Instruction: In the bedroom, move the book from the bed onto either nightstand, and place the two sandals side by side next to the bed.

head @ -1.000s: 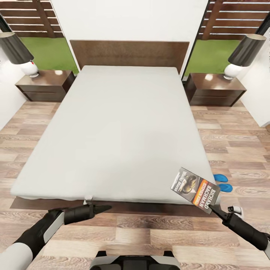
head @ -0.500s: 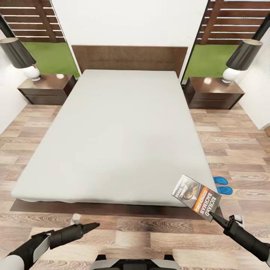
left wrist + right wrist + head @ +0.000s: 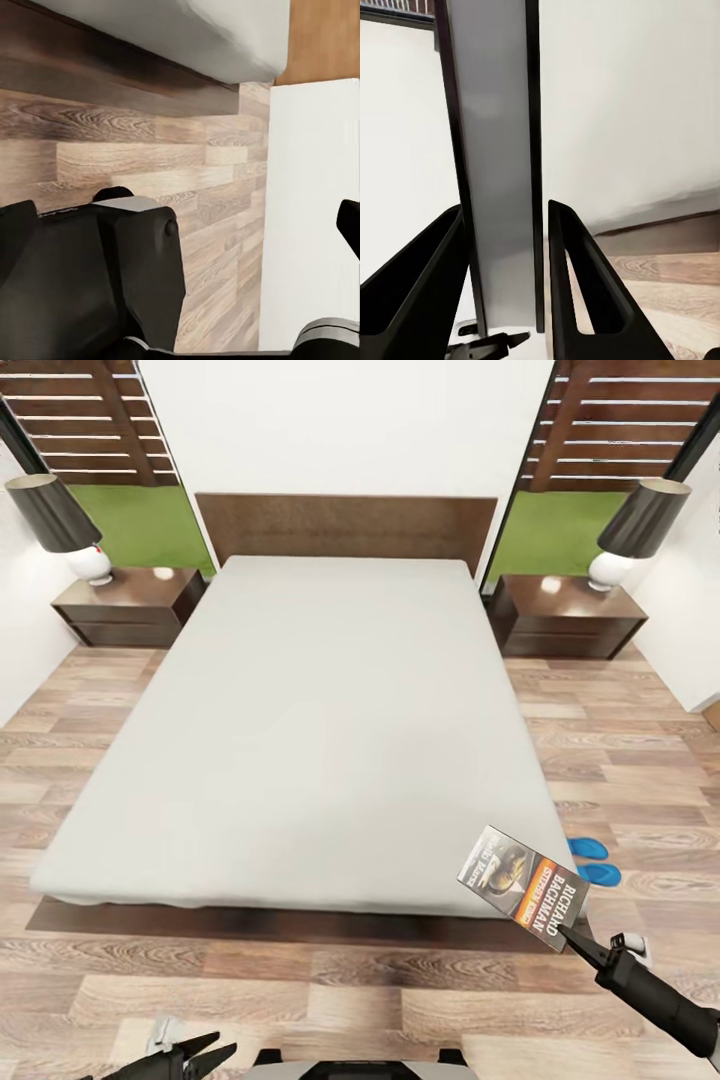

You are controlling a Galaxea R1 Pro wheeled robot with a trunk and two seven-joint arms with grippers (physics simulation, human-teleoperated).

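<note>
The book (image 3: 523,888), dark with an orange band, hangs tilted over the bed's (image 3: 300,740) near right corner. My right gripper (image 3: 564,931) is shut on its lower corner. In the right wrist view the book (image 3: 495,187) stands edge-on between the two black fingers (image 3: 585,292). Two blue sandals (image 3: 593,861) lie close together on the floor beside the bed's right side. One nightstand (image 3: 130,605) stands at the head of the bed on the left, another nightstand (image 3: 570,618) on the right. My left gripper (image 3: 212,1050) sits low at the view's bottom edge, fingers parted and holding nothing.
Each nightstand carries a lamp with a dark shade (image 3: 52,520), (image 3: 640,525). White walls close in on both sides. Wood-plank floor (image 3: 620,760) runs along the bed's right side toward the nightstand. The dark bed frame (image 3: 112,75) shows close in the left wrist view.
The whole view has drawn back from the bed. My left arm has dropped toward the bottom edge and its fingers have parted. The book stays in the right gripper.
</note>
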